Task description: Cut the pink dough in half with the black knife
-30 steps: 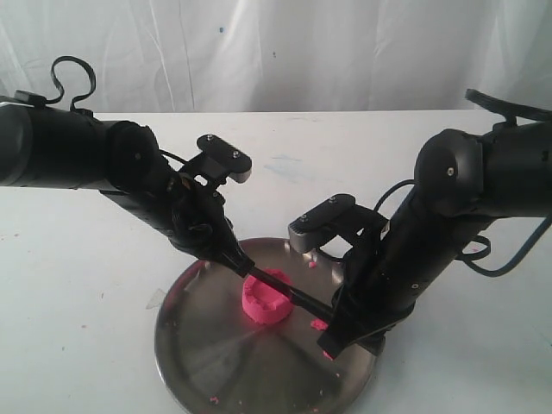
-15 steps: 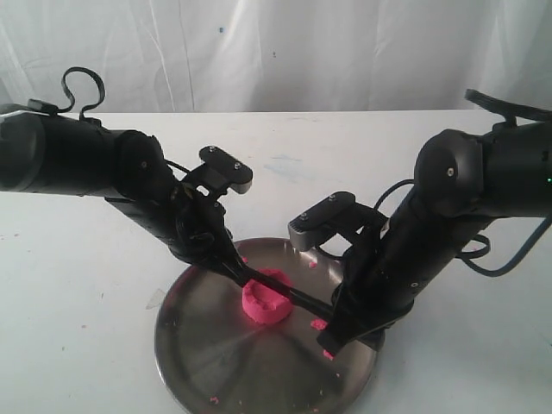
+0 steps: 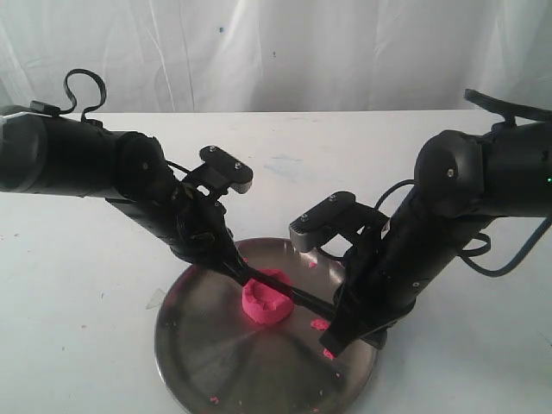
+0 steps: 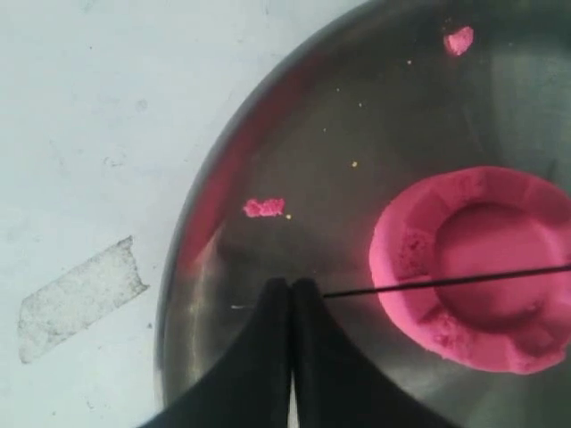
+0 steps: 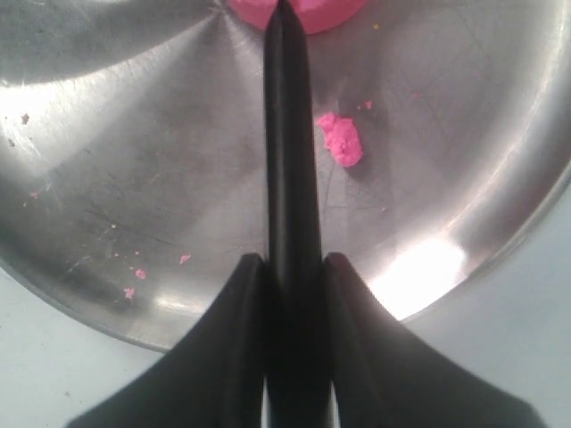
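Note:
The pink dough (image 3: 259, 309), a round puck with a dented top, sits in the middle of the round steel plate (image 3: 216, 366). The black knife (image 3: 302, 297) lies across its top. My left gripper (image 3: 229, 263) is shut at the blade's tip on the plate's left side. My right gripper (image 3: 335, 321) is shut on the handle at the right. In the left wrist view the thin blade edge (image 4: 428, 283) runs from the shut left gripper (image 4: 292, 285) over the dough (image 4: 482, 223). In the right wrist view the knife (image 5: 287, 134) reaches from the right gripper (image 5: 293, 260) to the dough (image 5: 326, 11).
Pink crumbs lie on the plate: a lump (image 5: 342, 141) beside the knife, a bit (image 4: 264, 208) near the left rim, small specks (image 5: 134, 276) near the front rim. A tape patch (image 4: 80, 294) is on the white table left of the plate. Both arms lean over the plate.
The left arm has come down a little and the knife's tip end has dropped with it, so the blade now rests lower on the dough. The right arm has barely moved.

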Controlling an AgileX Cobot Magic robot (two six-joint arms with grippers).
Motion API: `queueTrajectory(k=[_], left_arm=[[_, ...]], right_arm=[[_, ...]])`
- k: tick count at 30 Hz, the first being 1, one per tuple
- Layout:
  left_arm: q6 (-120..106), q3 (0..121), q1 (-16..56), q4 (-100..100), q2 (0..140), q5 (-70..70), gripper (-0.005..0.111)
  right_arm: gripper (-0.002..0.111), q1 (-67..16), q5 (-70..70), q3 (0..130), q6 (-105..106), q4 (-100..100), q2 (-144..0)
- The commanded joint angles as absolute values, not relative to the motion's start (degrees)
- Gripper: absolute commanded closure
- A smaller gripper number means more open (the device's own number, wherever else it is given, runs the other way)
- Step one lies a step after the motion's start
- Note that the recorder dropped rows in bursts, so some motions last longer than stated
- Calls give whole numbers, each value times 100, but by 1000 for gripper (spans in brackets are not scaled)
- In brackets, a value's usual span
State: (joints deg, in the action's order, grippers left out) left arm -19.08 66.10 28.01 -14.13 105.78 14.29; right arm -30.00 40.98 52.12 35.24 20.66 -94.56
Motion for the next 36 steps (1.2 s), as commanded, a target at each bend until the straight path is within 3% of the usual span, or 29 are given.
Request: queueTrajectory(k=[1,36], left_arm=[[-1927,6573,2813,-1520,10555,1505,107],[-1937,6573,2813,-1673,10542,1435,107]], right_arm=[[108,-3023,4099,5191,3580,2094,-9463],[108,-3023,4060,5191,3580,2115,-9750]])
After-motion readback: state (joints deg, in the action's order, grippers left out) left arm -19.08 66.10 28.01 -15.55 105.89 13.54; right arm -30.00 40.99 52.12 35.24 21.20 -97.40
